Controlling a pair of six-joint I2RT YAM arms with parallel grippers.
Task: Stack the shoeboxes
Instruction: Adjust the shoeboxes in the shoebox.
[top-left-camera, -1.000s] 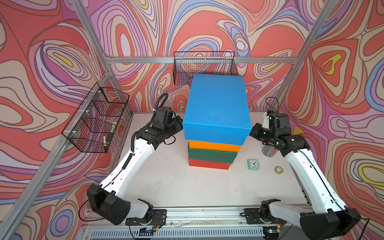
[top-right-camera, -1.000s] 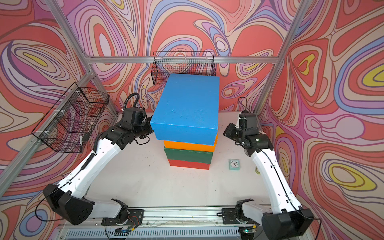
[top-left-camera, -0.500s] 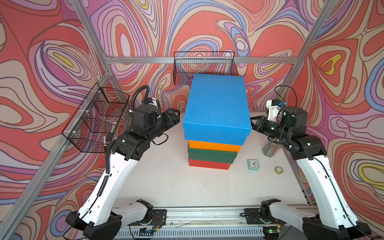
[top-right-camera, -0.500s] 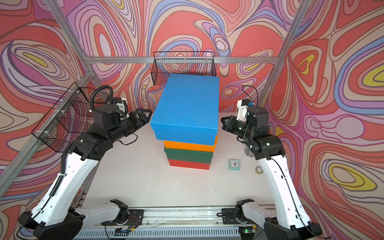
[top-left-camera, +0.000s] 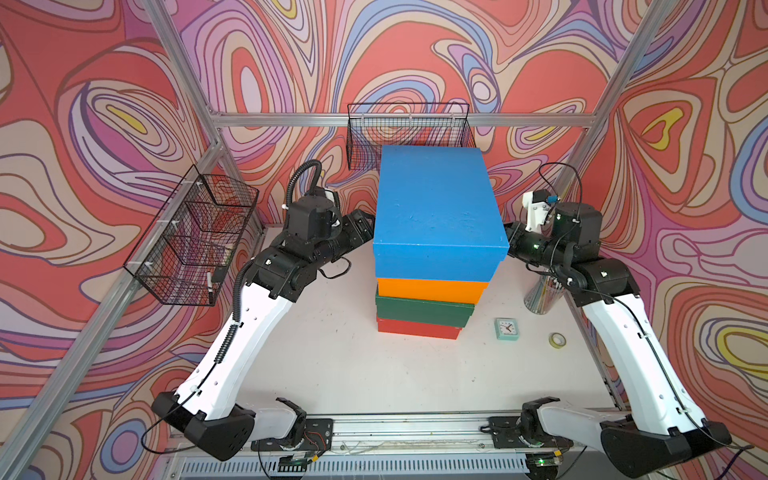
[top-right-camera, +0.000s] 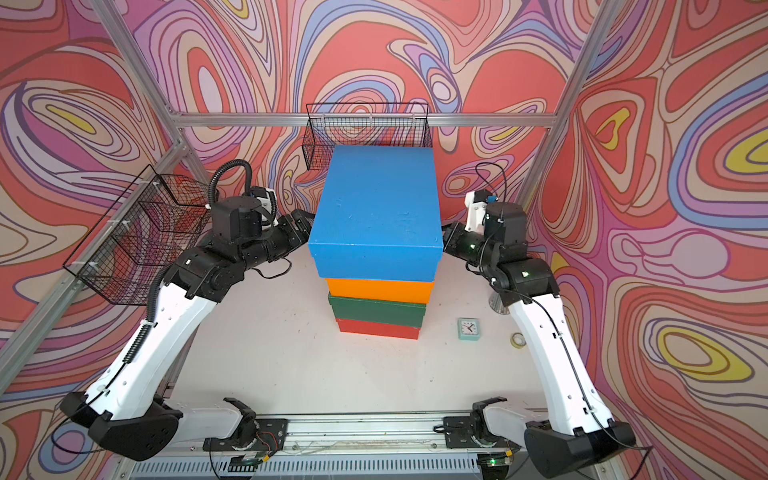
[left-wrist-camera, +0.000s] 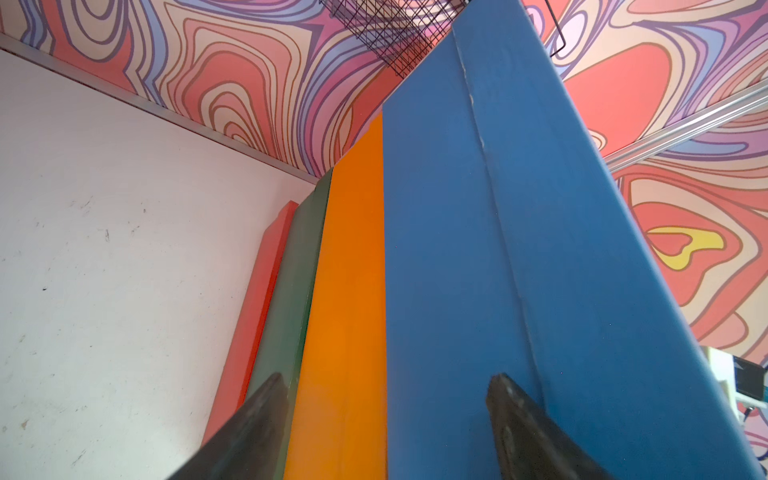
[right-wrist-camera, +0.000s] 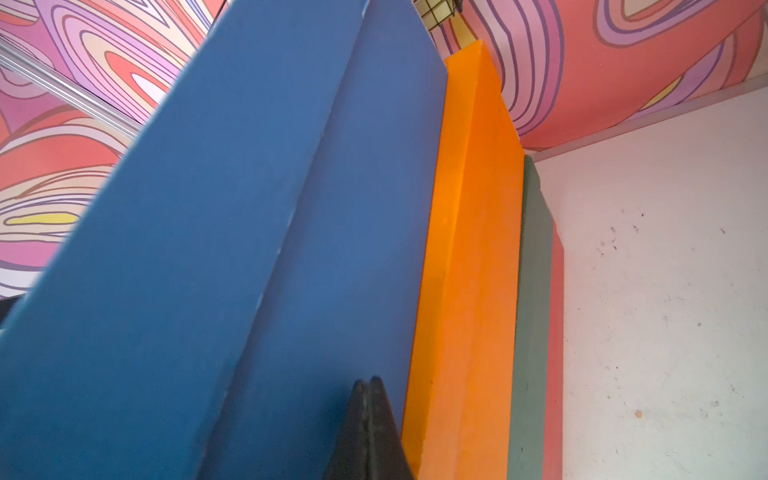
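White and scuffed, the bench (top-left-camera: 332, 365) sits inside walls papered in red, pink and purple swirls, with a black wire basket (top-left-camera: 409, 129) on the back wall and a second basket (top-left-camera: 195, 241) at the side. The shoeboxes stand stacked mid-bench: red shoebox (top-left-camera: 417, 328) lowest, then green shoebox (top-left-camera: 422, 309), orange shoebox (top-left-camera: 430, 289), and blue shoebox (top-left-camera: 434, 208) on top. Only the top views show a small clock (top-left-camera: 506, 329) and a tape roll (top-left-camera: 557, 340) near the right arm. Only the wrist views show the jaws: the left jaws spread wide beside the stack's flank, holding nothing; the right jaws pressed together, empty, their tip close to the blue side, possibly touching it.
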